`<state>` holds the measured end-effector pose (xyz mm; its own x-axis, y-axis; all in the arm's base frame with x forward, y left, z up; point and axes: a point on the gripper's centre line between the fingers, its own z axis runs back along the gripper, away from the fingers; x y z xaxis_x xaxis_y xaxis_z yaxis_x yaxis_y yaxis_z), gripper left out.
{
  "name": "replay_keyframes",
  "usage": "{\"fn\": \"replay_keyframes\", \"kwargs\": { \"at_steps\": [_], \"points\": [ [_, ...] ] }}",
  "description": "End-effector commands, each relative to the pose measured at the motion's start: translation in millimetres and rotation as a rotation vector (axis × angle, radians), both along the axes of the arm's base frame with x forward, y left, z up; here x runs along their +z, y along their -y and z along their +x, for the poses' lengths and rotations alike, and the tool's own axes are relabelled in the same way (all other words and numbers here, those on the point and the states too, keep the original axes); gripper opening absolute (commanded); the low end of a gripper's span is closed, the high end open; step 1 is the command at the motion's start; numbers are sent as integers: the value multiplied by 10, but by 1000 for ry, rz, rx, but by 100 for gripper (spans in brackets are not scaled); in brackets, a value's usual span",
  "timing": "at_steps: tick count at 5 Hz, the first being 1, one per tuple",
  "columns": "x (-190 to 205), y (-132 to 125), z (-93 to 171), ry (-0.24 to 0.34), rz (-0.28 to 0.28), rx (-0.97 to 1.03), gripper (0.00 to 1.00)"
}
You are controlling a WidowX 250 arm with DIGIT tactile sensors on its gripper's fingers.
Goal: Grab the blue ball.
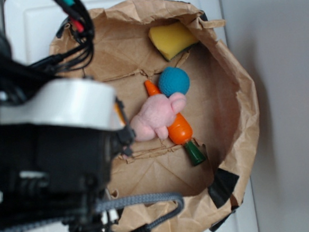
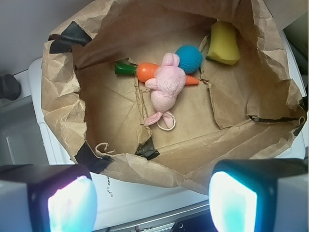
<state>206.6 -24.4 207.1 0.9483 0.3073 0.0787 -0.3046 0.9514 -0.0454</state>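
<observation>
Paper bag (image 2: pixel 63 111) held blue ball (image 2: pixel 189 58), frame upper centre, touching pink plush (image 2: pixel 166 87); carrot (image 2: pixel 147 70) partly hidden beneath; yellow wedge (image 2: pixel 223 43) beside. Pincer (image 2: pixel 152 203) wide open, empty, fingertips cropped.

Pink plush toy (image 2: pixel 166 87) across orange carrot (image 2: pixel 149 71); yellow wedge (image 2: pixel 224 43) in paper bag (image 2: pixel 63 111).

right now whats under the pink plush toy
The pink plush toy lies across an orange carrot toy; its green stem end and orange tip stick out either side. The carrot's middle is covered. The blue ball sits beside the plush, not under it.
</observation>
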Motion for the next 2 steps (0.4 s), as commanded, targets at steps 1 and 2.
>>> {"fn": "replay_keyframes", "kwargs": {
  "at_steps": [1,2],
  "points": [
    [-472,-387,81,213,81,343,100],
    [-713,-426,246,204,110,410,100]
  ]
}}
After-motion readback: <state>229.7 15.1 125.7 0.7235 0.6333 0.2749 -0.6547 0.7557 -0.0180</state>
